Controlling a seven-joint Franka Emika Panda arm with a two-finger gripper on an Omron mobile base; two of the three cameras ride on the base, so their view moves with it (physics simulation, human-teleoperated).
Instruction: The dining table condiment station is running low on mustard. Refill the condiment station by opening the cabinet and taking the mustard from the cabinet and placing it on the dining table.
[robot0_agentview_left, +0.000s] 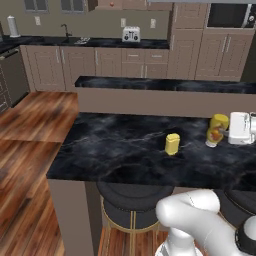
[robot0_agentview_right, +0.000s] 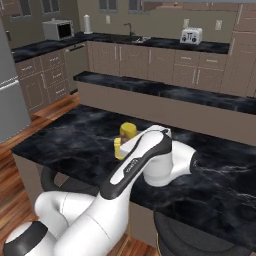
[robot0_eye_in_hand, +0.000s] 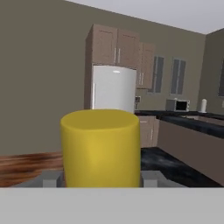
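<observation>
The white arm sweeps up from lower right to mid-right of the left base view, its gripper (robot0_agentview_left: 226, 133) clamped on the mustard (robot0_agentview_left: 217, 129).

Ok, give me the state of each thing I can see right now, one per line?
mustard: tilted, held above the dining table, between the jaws
gripper: closed on the mustard
small yellow container: upright on the dining table, untouched
dining table: carries the small yellow container
stool: tucked under the table edge
</observation>
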